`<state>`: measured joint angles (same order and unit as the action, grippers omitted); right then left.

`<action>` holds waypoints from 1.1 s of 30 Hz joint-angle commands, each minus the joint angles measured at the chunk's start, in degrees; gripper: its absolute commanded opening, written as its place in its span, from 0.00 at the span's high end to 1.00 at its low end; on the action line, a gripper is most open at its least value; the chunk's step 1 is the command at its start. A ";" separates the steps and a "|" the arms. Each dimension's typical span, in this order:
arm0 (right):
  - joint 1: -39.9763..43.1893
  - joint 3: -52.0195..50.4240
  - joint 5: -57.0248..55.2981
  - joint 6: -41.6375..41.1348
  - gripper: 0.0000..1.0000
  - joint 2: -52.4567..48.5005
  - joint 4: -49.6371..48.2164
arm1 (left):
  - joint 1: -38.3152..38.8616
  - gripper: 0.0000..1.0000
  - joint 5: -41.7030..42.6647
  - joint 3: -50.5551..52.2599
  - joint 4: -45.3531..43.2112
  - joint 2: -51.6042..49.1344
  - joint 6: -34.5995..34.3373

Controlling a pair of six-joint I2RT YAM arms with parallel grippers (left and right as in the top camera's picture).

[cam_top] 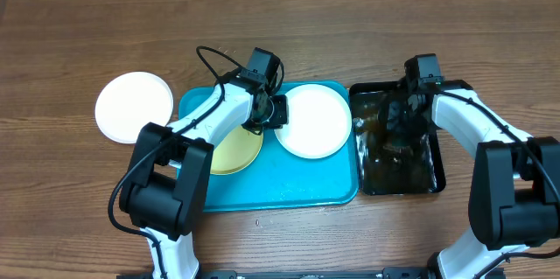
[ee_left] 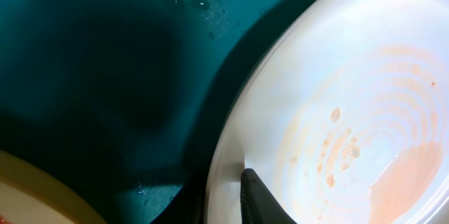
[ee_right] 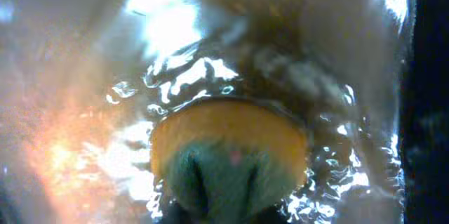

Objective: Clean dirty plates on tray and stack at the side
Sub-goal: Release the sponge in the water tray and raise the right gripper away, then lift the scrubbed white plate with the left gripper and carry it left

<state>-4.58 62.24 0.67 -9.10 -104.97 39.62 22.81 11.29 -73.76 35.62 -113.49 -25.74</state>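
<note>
A white plate (cam_top: 313, 120) smeared with orange (ee_left: 337, 133) lies at the right end of the turquoise tray (cam_top: 297, 178). My left gripper (cam_top: 276, 111) is part open around its left rim. One black finger (ee_left: 256, 196) rests on top of the rim and the other is hidden beneath. A pale yellow plate (cam_top: 234, 149) lies on the tray's left half, partly under the left arm. Another white plate (cam_top: 134, 107) sits on the table left of the tray. My right gripper (cam_top: 398, 130) is down in the black tray, opening to let go of a yellow and green sponge (ee_right: 228, 157) in the water.
The black tray (cam_top: 433, 178) holds dark, glinting water and stands right against the turquoise tray's right side. Wet patches show on the turquoise tray floor (ee_left: 105, 55). Bare wooden table (cam_top: 70, 191) lies around both trays.
</note>
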 commanded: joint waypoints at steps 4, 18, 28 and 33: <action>0.17 1.36 -0.17 -0.07 0.55 -0.50 -1.75 | 1.01 0.82 -2.56 0.07 -0.24 -0.61 0.46; 4.59 25.73 -0.17 -0.13 0.26 -0.46 17.59 | 1.01 0.96 -2.86 -0.17 1.49 -0.61 2.78; 15.28 27.21 -1.07 -0.09 0.00 -0.50 20.31 | -0.09 0.96 -2.93 -4.68 6.88 1.70 5.18; 19.58 27.19 -1.05 -0.09 0.00 -0.50 20.02 | -1.22 0.96 -3.43 -9.79 11.28 3.32 8.00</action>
<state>13.23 88.55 -0.05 -8.99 -105.56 59.99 22.76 8.73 -79.15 44.64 -113.36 -20.86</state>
